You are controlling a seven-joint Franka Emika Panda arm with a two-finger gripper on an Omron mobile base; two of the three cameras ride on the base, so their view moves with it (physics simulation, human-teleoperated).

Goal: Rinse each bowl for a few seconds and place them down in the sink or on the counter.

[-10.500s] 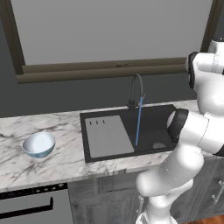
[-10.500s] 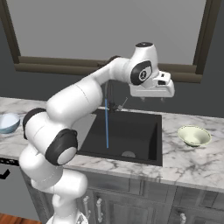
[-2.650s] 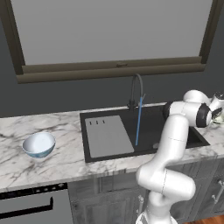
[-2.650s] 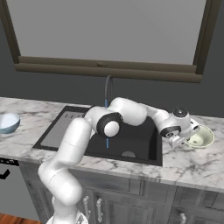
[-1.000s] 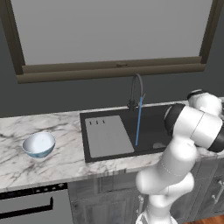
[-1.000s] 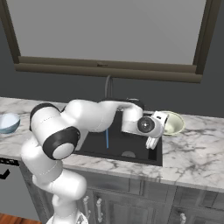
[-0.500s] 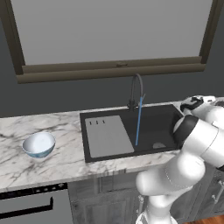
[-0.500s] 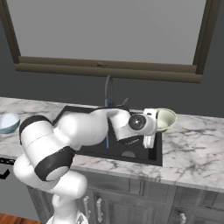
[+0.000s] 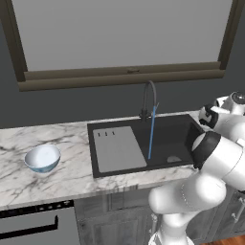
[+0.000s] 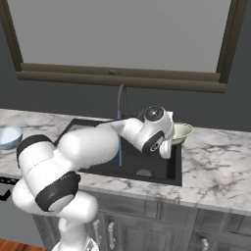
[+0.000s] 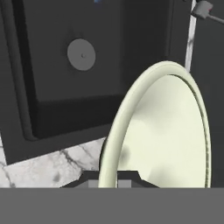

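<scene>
Marble counter (image 9: pixel 72 177) surrounds the black sink (image 9: pixel 177 129), where the faucet (image 9: pixel 149 98) runs. The gripper (image 10: pixel 166 147) is clamped on the yellow-green bowl's (image 10: pixel 181 131) rim, holding it tilted above the sink's right edge, apparently for rinsing. Left on the counter, well apart, the blue bowl (image 9: pixel 42 158) waits.

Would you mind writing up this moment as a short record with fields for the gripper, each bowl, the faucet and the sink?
gripper: shut on the yellow-green bowl, gripping its rim
yellow-green bowl: lifted and tilted, at the sink's right end
blue and white bowl: upright on the counter, left of the sink, untouched
faucet: running, a thin blue stream falling into the basin
sink: black basin, grey panel in its left half, round drain visible
rinsing: not yet begun; the held bowl is beside the stream, not under it
</scene>
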